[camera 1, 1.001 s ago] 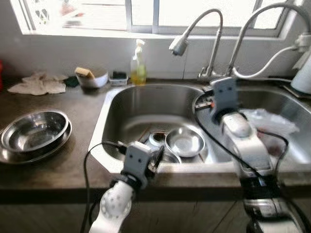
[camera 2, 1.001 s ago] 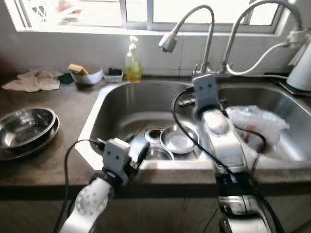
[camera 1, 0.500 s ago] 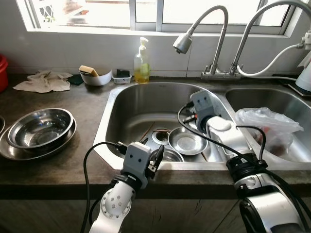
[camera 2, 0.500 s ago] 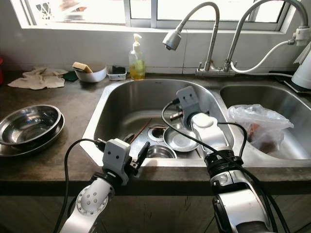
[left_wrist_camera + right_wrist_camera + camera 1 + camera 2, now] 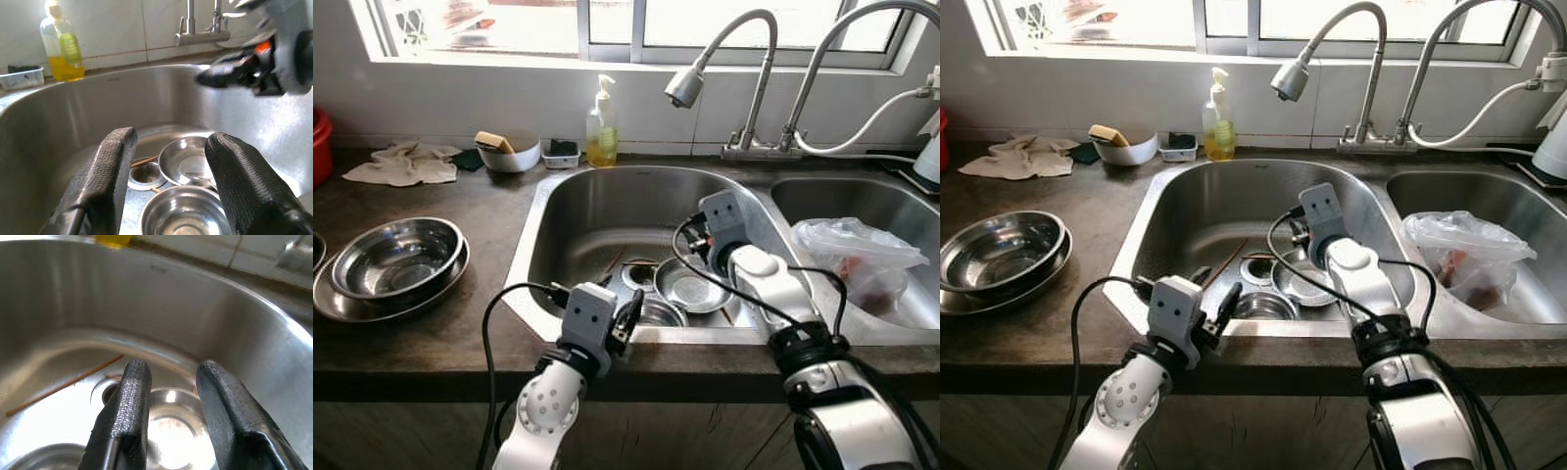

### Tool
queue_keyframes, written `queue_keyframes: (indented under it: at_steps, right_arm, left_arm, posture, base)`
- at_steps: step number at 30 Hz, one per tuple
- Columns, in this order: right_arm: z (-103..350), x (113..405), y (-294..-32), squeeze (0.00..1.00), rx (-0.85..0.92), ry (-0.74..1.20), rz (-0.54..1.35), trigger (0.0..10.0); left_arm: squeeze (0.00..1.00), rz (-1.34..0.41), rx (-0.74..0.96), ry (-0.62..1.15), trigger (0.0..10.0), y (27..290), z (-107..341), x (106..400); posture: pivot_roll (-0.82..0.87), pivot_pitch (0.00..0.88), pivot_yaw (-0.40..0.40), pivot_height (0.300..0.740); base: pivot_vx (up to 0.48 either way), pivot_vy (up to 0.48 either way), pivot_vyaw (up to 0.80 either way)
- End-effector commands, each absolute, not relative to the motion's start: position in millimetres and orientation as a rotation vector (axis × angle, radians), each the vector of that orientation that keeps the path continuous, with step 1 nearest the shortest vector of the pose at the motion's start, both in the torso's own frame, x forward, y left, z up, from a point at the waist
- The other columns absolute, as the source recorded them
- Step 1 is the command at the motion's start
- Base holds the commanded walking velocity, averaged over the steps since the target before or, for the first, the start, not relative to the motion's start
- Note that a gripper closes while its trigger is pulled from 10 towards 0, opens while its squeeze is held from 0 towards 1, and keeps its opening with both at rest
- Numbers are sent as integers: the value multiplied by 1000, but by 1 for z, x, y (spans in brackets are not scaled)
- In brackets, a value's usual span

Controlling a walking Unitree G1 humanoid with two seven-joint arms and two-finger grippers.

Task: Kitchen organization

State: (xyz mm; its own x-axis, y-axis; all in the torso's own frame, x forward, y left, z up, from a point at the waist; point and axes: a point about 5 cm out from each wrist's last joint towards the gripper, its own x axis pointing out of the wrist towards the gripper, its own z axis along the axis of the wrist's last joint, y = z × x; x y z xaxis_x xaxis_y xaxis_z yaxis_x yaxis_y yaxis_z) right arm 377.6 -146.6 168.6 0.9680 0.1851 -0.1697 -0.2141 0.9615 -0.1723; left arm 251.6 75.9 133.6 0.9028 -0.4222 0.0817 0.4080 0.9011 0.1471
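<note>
Right gripper (image 5: pixel 168 406) hangs inside the sink (image 5: pixel 597 201) with its 2 fingers parted and empty, just above a small steel bowl (image 5: pixel 690 286). Left gripper (image 5: pixel 168 181), also spread and empty, hovers at the sink's front rim over another steel bowl (image 5: pixel 183 215).

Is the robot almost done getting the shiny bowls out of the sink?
Not yet. Two round steel bowls already sit stacked on the dark counter. The right gripper, open, hangs over the shallow steel dish in the left sink basin. The left gripper waits open at the sink's front edge. The dish, a small steel bowl and brown chopsticks remain inside.
</note>
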Motion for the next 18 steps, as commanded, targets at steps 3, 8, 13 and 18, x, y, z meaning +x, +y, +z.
queue_keyframes:
  at_steps: [3,8,13,18]
  right_arm:
    - [189,374,-150,0,-132,21,165,10000]
    - [208,344,-153,0,-102,-184,119,10000]
    - [207,303,-150,0,-64,-269,157,10000]
    - [199,283,-148,0,-43,-277,149,10000]
  left_arm:
    - [0,-438,134,-114,10000,75,134,253]
    - [0,-416,147,-118,10000,79,135,254]
    - [0,-418,153,-133,10000,82,139,252]
    - [0,-437,145,-133,10000,81,138,251]
  posture:
    - [30,0,-52,740]
    - [27,0,-53,740]
    - [33,0,-57,740]
    - [29,0,-55,740]
  base:
    - [0,0,0]
    - [0,0,0]
    - [0,0,0]
    - [0,0,0]
